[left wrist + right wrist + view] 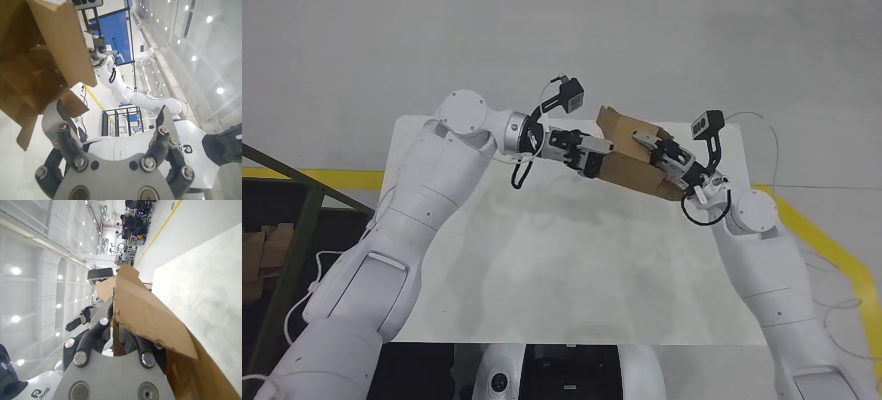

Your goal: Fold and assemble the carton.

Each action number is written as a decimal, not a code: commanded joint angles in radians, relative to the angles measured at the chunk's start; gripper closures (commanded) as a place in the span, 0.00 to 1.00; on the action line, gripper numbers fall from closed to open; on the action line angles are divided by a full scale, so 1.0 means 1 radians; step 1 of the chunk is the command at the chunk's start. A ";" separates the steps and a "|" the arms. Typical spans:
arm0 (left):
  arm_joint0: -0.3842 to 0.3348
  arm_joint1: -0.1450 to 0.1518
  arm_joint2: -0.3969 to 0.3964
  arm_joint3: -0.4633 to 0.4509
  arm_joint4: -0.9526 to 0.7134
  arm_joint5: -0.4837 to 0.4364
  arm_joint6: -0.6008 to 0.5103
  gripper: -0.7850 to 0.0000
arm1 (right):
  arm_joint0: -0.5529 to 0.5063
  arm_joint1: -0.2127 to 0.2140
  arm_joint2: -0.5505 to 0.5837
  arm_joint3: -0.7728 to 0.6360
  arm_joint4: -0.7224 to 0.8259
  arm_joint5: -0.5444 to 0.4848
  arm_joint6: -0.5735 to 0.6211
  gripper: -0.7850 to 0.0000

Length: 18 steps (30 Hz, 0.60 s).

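We see the brown carton (634,150) held over the far part of the white counter (572,270), just right of centre in the upper part of the top view, half opened with its flaps loose. The right claw (667,160) meets it from the frame's right. In that arm's wrist view one carton wall (147,313) runs between the fingers, and the claw seems clamped on it, though cardboard hides the far finger. The left claw (594,155) sits at the carton's left end. Its wrist view shows its fingers (164,121) spread wide apart, the carton's open mouth (37,56) at upper left, and one loose flap lying across a finger.
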 commanded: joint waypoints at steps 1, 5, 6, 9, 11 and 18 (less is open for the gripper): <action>0.004 0.002 -0.005 -0.005 0.000 0.002 -0.003 0.00 | -0.002 0.000 0.004 0.000 -0.002 0.002 -0.008 1.00; 0.014 0.006 -0.014 -0.022 -0.010 0.010 -0.016 0.00 | -0.007 -0.001 0.008 -0.002 -0.010 0.006 -0.028 1.00; 0.017 0.007 -0.015 -0.025 -0.016 0.012 -0.023 0.00 | -0.009 -0.001 0.007 -0.003 -0.011 0.007 -0.032 1.00; 0.020 0.007 -0.015 -0.040 -0.034 0.025 -0.044 0.00 | -0.011 -0.003 0.002 -0.004 -0.015 0.008 -0.039 1.00; 0.023 0.006 -0.012 -0.051 -0.037 0.033 -0.051 0.00 | -0.011 -0.005 -0.001 -0.004 -0.015 0.009 -0.041 1.00; 0.013 -0.005 0.019 -0.043 -0.061 0.066 -0.066 0.00 | -0.012 -0.010 -0.012 -0.011 -0.007 0.006 -0.035 1.00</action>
